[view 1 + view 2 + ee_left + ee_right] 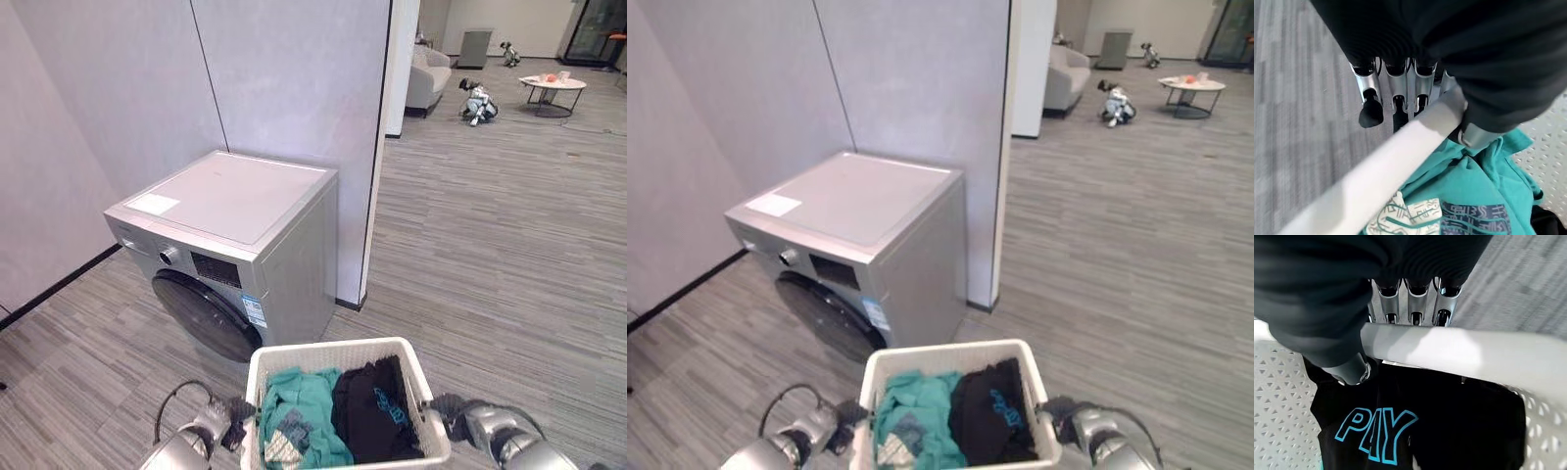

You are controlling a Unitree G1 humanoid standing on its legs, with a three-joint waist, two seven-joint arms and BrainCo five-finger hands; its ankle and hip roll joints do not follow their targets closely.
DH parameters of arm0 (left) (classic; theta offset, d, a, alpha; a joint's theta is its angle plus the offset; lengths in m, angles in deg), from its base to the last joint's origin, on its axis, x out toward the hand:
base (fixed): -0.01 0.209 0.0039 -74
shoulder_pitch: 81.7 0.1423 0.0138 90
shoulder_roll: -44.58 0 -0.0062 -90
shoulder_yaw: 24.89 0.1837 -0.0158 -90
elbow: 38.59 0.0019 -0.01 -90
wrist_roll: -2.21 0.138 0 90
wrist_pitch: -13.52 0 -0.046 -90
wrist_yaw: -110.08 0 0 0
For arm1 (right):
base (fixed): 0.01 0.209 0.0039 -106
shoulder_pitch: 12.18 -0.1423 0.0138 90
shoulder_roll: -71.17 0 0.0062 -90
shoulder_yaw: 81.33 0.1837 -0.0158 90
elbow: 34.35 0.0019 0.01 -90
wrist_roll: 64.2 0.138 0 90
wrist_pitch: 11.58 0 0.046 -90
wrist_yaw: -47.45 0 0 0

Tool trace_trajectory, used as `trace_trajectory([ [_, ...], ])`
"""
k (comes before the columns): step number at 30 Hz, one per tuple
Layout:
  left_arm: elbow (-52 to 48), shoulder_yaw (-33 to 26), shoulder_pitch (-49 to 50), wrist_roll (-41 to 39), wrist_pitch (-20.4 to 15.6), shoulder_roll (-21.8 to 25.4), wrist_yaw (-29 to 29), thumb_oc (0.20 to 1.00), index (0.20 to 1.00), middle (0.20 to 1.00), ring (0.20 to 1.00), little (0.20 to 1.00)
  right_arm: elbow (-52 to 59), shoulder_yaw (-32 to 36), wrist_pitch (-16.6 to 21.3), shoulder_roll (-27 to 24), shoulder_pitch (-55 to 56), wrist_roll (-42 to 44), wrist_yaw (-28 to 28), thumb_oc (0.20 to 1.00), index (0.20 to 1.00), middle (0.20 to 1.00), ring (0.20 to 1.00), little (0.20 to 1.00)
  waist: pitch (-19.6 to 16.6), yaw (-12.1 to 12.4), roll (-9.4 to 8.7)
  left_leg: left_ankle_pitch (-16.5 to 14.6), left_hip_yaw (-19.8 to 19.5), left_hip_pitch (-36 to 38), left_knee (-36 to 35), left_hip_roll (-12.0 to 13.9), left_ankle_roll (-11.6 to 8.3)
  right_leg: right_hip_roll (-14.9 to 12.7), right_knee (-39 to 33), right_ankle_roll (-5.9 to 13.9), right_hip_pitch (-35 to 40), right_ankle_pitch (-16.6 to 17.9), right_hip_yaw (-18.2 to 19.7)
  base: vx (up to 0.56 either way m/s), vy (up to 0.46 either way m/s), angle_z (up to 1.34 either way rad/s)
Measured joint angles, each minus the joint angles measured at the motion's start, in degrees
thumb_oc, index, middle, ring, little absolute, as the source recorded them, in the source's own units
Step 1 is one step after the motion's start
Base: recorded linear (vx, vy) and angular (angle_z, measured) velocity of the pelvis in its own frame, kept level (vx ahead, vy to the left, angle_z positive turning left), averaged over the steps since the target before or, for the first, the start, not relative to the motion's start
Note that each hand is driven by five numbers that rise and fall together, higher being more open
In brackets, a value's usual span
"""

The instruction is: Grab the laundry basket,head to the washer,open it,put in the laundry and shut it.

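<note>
A white laundry basket (323, 354) hangs in front of me, carried between both hands. Inside lie a teal garment (304, 411) and a black garment with teal letters (377, 406). My left hand (235, 416) grips the basket's left rim (1400, 161), fingers outside and thumb over the edge. My right hand (446, 409) is curled round the right rim (1449, 355) the same way. The silver front-loading washer (235, 201) stands just beyond the basket, against the grey wall, its round dark door (206, 313) closed.
A grey partition wall (294, 78) ends right of the washer. Open wood-look floor (490, 245) stretches to the right. Far back are a sofa (428, 78), a small round table (552, 90) and a small robot dog (478, 101).
</note>
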Motion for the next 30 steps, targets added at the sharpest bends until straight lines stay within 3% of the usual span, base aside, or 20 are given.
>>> trace_trajectory([
  [6, -6.73, 2.37, -10.79, -2.93, 0.46, 5.93, -1.08, 0.200, 0.200, 0.200, 0.200, 0.200, 8.06, -3.65, -1.69, -3.91, -8.67, 0.04, 0.16, 0.200, 0.200, 0.200, 0.200, 0.200, 0.91, -0.09, 0.68, 0.90, -1.37, -0.73, -0.18, 0.28, 0.07, 0.45, -0.90, -0.08, 0.21, 0.64, -1.06, -0.01, -0.007, 0.08],
  [15, -13.03, 4.57, -10.38, -5.05, 2.47, 8.69, -2.19, 0.200, 0.200, 0.200, 0.200, 0.200, 16.75, -6.11, -5.06, -8.74, -5.77, -0.15, 4.24, 0.200, 0.200, 0.200, 0.200, 0.200, 1.05, -0.29, 0.61, 0.93, -1.33, -0.36, -0.50, 0.54, 0.03, 0.88, -1.99, -0.14, 0.98, 0.70, -1.24, 0.00, -0.004, 0.02],
  [19, -20.57, 6.28, -10.14, -5.14, 3.21, 12.37, -3.89, 0.200, 0.200, 0.200, 0.200, 0.200, 24.32, -6.10, -6.31, -12.81, -2.49, -0.12, 6.73, 0.200, 0.200, 0.200, 0.200, 0.200, 1.37, -0.38, 0.18, 1.22, -1.20, 1.05, -1.49, 0.74, -0.37, 1.23, -2.63, -0.07, 2.05, 0.77, -1.15, 0.00, -0.002, -0.01],
  [21, -26.22, 8.46, -10.13, -5.27, 3.74, 15.64, -4.91, 0.200, 0.200, 0.200, 0.200, 0.200, 31.26, -6.07, -6.90, -17.11, -0.92, 0.02, 8.36, 0.200, 0.200, 0.200, 0.200, 0.200, 1.36, -0.95, 0.21, 1.38, -1.18, 1.64, -2.08, 0.75, -0.58, 1.34, -2.87, -0.06, 2.55, 0.77, -1.16, 0.00, 0.000, 0.00],
  [23, -26.82, 8.81, -10.23, -6.49, 3.96, 16.44, -5.31, 0.200, 0.200, 0.200, 0.200, 0.200, 32.20, -5.90, -7.03, -17.80, -1.21, 0.06, 8.89, 0.200, 0.200, 0.200, 0.200, 0.200, 1.43, -1.52, 0.03, 1.37, -1.10, 2.49, -2.20, 0.77, -0.59, 1.40, -3.06, 0.01, 3.23, 0.77, -1.10, 0.00, 0.000, 0.00],
  [27, -37.05, 11.02, -9.73, -9.22, 4.76, 21.73, -6.87, 0.200, 0.200, 0.200, 0.200, 0.200, 46.94, -5.87, -8.11, -28.34, 4.66, 3.52, 11.45, 0.200, 0.200, 0.200, 0.200, 0.200, 1.72, -1.54, 0.18, 1.54, -1.08, 2.48, -2.76, 0.75, -0.75, 1.45, -3.22, 0.03, 3.19, 0.78, -1.13, 0.00, 0.000, 0.00],
  [30, -55.81, 15.35, -8.62, -12.44, 5.49, 33.11, -8.38, 0.200, 0.200, 0.200, 0.200, 0.200, 61.34, -1.47, -8.54, -39.26, 15.07, 8.35, 13.11, 0.200, 0.200, 0.200, 0.200, 0.200, 1.82, -1.51, 0.10, 1.54, -1.24, 2.80, -2.78, 0.64, -0.74, 1.50, -3.92, 0.30, 4.22, 0.98, -1.30, 0.00, -0.003, 0.05],
])
